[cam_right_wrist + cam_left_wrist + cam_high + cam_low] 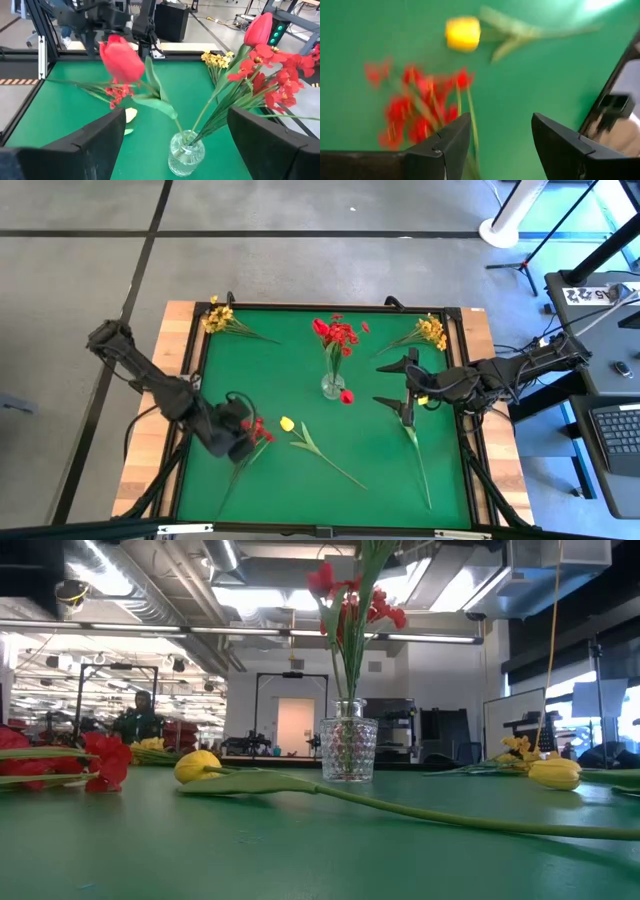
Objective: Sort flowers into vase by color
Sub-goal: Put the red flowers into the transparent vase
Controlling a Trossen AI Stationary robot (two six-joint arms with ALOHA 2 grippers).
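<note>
Red spray (260,430) lies on the mat just under the left gripper (240,442), whose jaws are part open and hold nothing. Light, floppy and thin-stemmed, it likely pinches best mid-stem. Right gripper (405,392) hovers near the vase (333,386), wide open and empty.

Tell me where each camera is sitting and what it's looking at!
High view: above the table, looking straight down; both arms show, left claw over the red spray, right claw open beside the vase.
Low view: at tabletop height, looking level across the green mat into the room; the left claw shows at the top-left edge.
Left wrist view: on the left arm, looking down past its open claw.
Right wrist view: on the right arm, looking past its claw at the vase.
Shared: the vase appears in the high, low and right wrist views.
</note>
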